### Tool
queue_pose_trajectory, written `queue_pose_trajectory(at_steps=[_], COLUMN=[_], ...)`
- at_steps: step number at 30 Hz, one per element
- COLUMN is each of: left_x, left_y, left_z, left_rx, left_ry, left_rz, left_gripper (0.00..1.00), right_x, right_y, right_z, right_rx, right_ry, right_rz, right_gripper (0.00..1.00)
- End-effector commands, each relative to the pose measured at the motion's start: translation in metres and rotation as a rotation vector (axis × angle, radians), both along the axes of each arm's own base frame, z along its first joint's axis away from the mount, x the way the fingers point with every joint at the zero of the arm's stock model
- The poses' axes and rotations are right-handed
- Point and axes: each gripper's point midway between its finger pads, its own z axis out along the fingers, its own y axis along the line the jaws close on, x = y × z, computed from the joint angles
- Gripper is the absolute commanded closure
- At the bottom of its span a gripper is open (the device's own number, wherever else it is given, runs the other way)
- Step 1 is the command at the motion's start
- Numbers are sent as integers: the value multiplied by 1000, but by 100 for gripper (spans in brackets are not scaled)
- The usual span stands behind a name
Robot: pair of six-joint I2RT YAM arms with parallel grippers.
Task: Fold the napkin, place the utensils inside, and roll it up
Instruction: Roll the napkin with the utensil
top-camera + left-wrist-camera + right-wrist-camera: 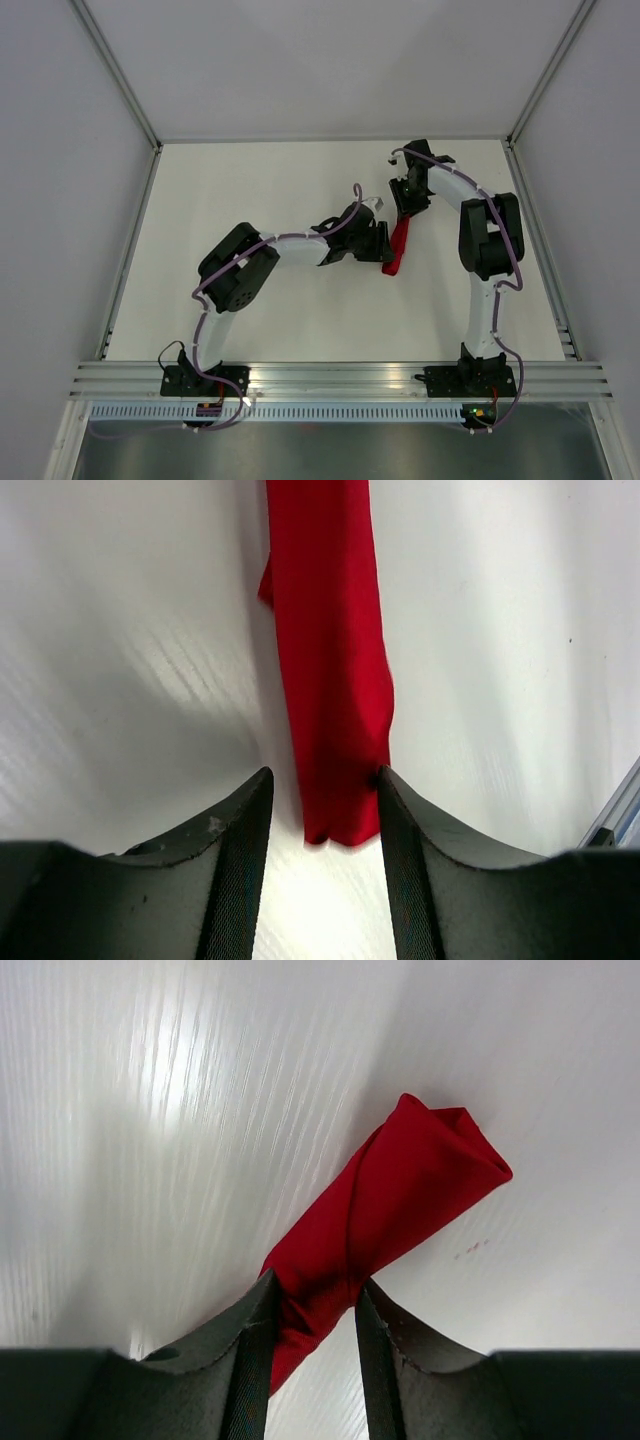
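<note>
The napkin [398, 245] lies on the white table as a narrow deep-red roll between my two grippers. In the left wrist view the roll [330, 660] runs away from the camera. Its near end sits between the fingers of my open left gripper [322, 790], against the right finger and clear of the left one. My right gripper [312, 1295] is shut on the other end of the roll [400, 1200], which looks twisted there. In the top view the left gripper [385, 243] is at the roll's near end and the right gripper [405, 205] at its far end. No utensils show.
White enclosure walls with metal corner posts [120, 80] stand around the table. An aluminium rail [340, 378] runs along the near edge by the arm bases. A metal edge [615, 815] shows at the right of the left wrist view.
</note>
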Motion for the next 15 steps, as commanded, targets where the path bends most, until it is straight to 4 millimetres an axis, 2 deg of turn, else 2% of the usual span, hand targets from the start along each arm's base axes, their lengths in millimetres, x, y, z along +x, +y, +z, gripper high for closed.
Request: queue_pose_trajectory(at_steps=[1, 5, 10, 15], left_x=[0, -5, -8, -9], left_y=[13, 21, 22, 20], left_z=[24, 22, 19, 20], left_rx=[24, 29, 18, 7], left_ry=[-51, -46, -37, -37], left_rz=[-16, -13, -16, -19], left_gripper=[49, 49, 49, 50], right_x=[30, 46, 54, 57], right_y=[-11, 0, 4, 5], right_z=[1, 3, -4, 0], right_rx=[-162, -182, -217, -213], right_ry=[-79, -104, -111, -123], right_rz=[-30, -15, -2, -13], right_gripper=[58, 56, 50, 46])
